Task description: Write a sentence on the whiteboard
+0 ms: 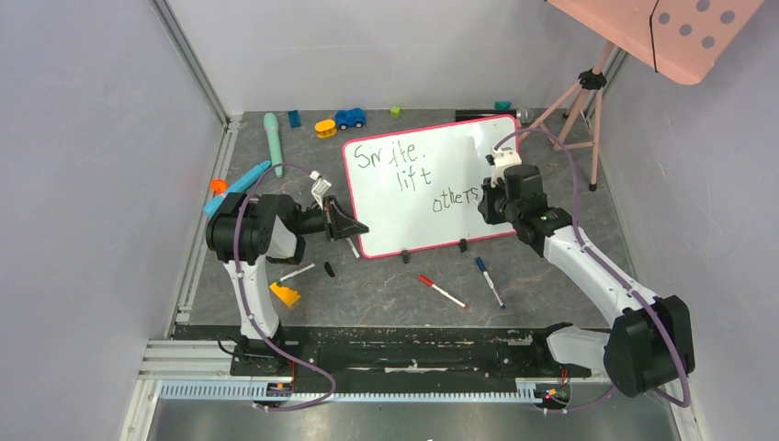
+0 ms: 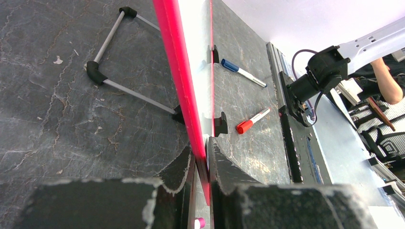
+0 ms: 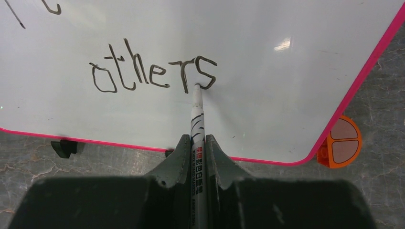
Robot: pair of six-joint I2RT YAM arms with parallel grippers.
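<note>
We're seeing bright, even overhead light across all 3 views, with shadows falling soft. We're catching a small glare patch on the whiteboard (image 3: 267,81) in the right wrist view. We're getting wide-angle bending at both wrist views' edges, nearest foreground going slightly soft.

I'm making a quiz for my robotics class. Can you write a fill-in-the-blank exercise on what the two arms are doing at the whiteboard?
1. The right gripper holds a marker whose tip touches the letter ____.
2. The left gripper is shut on the frame of the ____.
3. The middle line of the sentence reads ____.
4. Beside the red-capped marker lies a loose marker with a ____ cap.
Missing words: s; whiteboard; lift; blue.
</note>
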